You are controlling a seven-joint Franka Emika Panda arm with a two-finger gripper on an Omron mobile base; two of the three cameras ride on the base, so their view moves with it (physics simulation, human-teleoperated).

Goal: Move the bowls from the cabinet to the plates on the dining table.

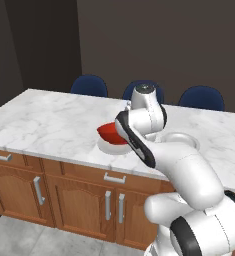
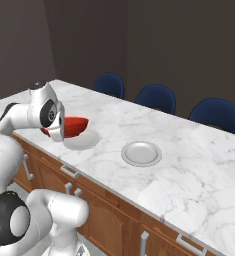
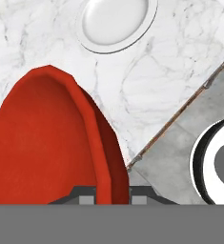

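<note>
Red bowl (image 3: 46, 143) gripped by tool (image 3: 106, 193), above plate (image 2: 84, 141)

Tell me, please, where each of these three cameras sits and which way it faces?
Left base view: behind the arm on its left, facing the dining table; arm lower right.
Right base view: behind on its right, facing the same table; arm lower left.
Hand view: on the hand, looking along the gripper, shut on the red bowl.
Shared: red bowl, hidden gripper, both plates; near plate, far plate.

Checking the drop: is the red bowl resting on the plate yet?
Apart. The right base view shows the red bowl held tilted above the plate, with bare plate visible beneath it.
</note>
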